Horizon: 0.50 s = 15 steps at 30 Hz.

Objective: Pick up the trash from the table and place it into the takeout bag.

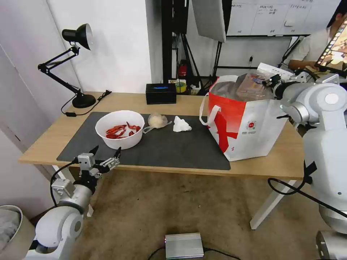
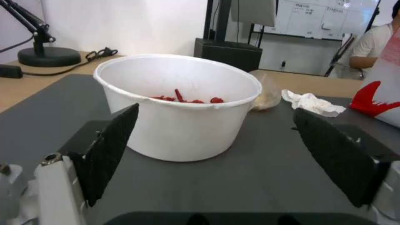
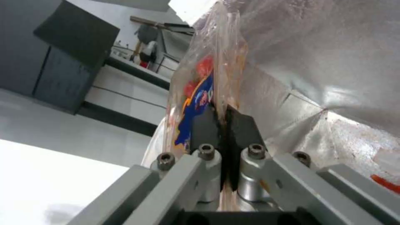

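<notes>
My right gripper (image 1: 269,81) (image 3: 222,109) is shut on the edge of the clear plastic tray (image 1: 253,85) (image 3: 200,78), holding it tilted in the open mouth of the white and red takeout bag (image 1: 249,130), against its foil lining (image 3: 325,62). On the dark mat (image 1: 180,148) stand the white bowl of red shells (image 1: 119,128) (image 2: 179,106), the small clear bag (image 1: 157,121) (image 2: 267,93) and the crumpled tissue (image 1: 181,124) (image 2: 310,101). My left gripper (image 1: 106,153) (image 2: 214,112) is open at the table's front edge, just short of the bowl.
A black box (image 1: 161,93) sits at the back of the light-wood table (image 1: 47,141), and a black desk lamp (image 1: 77,65) stands at its back left corner with a trailing cord. On the floor lie a silver box (image 1: 184,245) and a bin (image 1: 11,224).
</notes>
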Motion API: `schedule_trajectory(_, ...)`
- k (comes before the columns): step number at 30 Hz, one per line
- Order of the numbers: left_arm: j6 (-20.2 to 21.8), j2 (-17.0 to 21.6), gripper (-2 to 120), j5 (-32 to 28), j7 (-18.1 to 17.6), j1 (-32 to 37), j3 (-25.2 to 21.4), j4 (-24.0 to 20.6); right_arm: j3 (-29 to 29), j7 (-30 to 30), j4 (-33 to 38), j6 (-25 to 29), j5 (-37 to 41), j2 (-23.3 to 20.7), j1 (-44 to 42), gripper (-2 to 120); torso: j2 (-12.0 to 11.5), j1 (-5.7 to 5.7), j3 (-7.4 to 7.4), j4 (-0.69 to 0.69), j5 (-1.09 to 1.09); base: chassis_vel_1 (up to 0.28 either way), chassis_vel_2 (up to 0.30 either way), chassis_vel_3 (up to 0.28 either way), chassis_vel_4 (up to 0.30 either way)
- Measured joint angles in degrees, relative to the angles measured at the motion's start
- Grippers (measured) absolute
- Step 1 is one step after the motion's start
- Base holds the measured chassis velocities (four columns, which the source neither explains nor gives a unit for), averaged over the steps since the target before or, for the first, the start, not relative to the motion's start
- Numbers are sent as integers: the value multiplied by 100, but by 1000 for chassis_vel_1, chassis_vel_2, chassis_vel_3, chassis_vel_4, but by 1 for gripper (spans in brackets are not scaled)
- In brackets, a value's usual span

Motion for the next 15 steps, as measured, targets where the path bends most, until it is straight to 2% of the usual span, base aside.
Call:
schedule_trajectory(6, -3, 0, 100, -4, 2, 28, -24, -47, 46, -36, 44, -15, -10, -11, -73, 2, 0, 0, 0, 0, 0, 0, 0, 0, 0)
schedule_trajectory(9, -4, -5, 100, -8, 4, 52, -49, -57, 83, -81, 118, -24, -20, -21, -155, 15, 1, 0, 0, -1, 1, 0, 0, 0, 0)
schedule_trajectory(10, -4, -5, 100, -8, 4, 52, -49, -57, 83, -81, 118, -24, -20, -21, -155, 15, 1, 0, 0, -1, 1, 0, 0, 0, 0)
schedule_trajectory(13, -6, -10, 100, -9, 8, 65, -55, -64, 124, -98, 166, -28, -25, -22, -211, 30, 0, 0, 0, 0, 0, 0, 0, 0, 0)
schedule_trajectory(15, -6, -15, 100, -8, 8, 67, -55, -73, 133, -102, 187, -37, -25, -31, -228, 34, 0, 0, 0, 0, 1, 0, 0, 0, 0)
